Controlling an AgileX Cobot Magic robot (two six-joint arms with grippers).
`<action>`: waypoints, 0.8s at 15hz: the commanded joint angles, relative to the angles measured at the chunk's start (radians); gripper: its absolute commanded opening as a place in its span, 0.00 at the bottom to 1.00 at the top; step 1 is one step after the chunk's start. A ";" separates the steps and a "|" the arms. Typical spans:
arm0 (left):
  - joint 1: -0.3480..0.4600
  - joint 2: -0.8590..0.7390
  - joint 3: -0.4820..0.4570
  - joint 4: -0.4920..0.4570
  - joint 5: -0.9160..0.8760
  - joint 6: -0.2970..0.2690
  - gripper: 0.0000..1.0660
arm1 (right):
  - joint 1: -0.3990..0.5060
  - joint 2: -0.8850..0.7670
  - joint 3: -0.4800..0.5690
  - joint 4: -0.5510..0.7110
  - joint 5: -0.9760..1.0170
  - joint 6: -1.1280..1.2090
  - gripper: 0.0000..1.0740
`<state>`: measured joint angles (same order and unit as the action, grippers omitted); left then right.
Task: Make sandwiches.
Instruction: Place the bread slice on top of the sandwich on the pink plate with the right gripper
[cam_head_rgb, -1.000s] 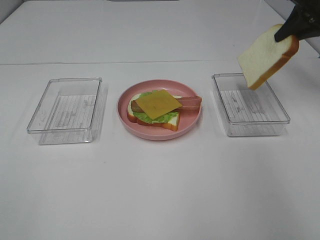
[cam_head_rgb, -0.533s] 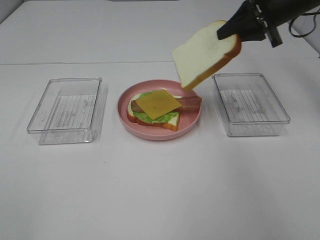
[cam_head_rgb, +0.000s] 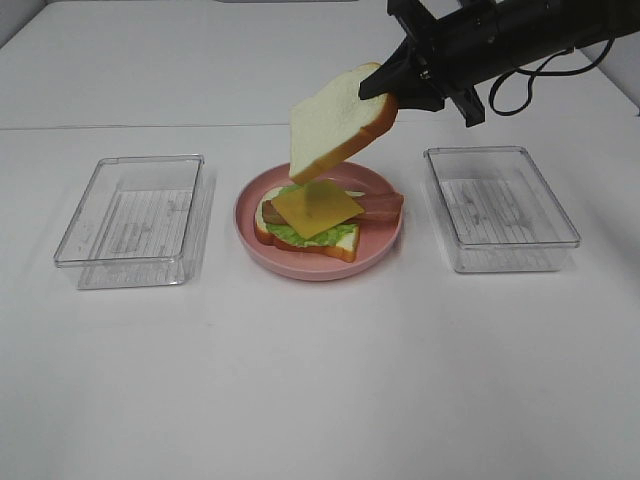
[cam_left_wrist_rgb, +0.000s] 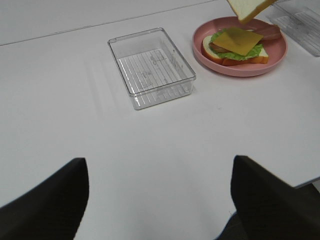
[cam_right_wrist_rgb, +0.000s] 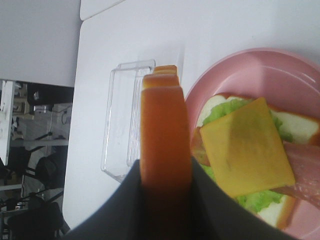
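the white table (cam_head_rgb: 320, 380) carries everything, with the things set in a row across its middle, nearer the far edge than the near one. the right arm (cam_head_rgb: 530, 30) comes in from the far right corner and reaches toward the middle, and the right gripper (cam_head_rgb: 385, 85) is clamped on the crust edge of a bread slice (cam_head_rgb: 335, 125). in the right wrist view its two dark fingers (cam_right_wrist_rgb: 125, 205) press the orange-brown crust from both sides. the slice hangs tilted in the air, its low corner just above the far part of the pink plate (cam_head_rgb: 255, 245) and the cheese, not touching them as far as the views show.

two clear trays follow in size. the left tray (cam_head_rgb: 130, 215) sits toward the left edge of the table and the right tray (cam_head_rgb: 500, 205) toward the right edge, both holding nothing.

the plate sits between the trays. on it lies a lower bread slice (cam_head_rgb: 340, 245) with ruffled lettuce (cam_head_rgb: 285, 232), a strip of bacon (cam_head_rgb: 380, 207) sticking out toward the right tray, and a square of yellow cheese (cam_head_rgb: 315, 210) on top.

the left gripper (cam_left_wrist_rgb: 160, 200) is near the table's left side, well apart from the plate, its fingers (cam_left_wrist_rgb: 45, 200) spread wide with only bare table between them.
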<state>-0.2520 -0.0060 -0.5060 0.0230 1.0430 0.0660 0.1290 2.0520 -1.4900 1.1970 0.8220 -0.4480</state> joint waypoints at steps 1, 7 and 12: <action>0.001 -0.019 0.004 -0.006 -0.017 -0.001 0.69 | -0.003 0.072 0.010 0.184 0.000 -0.094 0.00; 0.001 -0.019 0.004 -0.006 -0.017 -0.001 0.69 | -0.003 0.199 0.010 0.291 0.042 -0.133 0.00; 0.001 -0.019 0.004 -0.006 -0.017 -0.001 0.69 | 0.010 0.247 0.010 0.307 0.068 -0.134 0.00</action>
<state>-0.2520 -0.0060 -0.5060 0.0230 1.0430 0.0660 0.1330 2.3020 -1.4820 1.4920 0.8750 -0.5620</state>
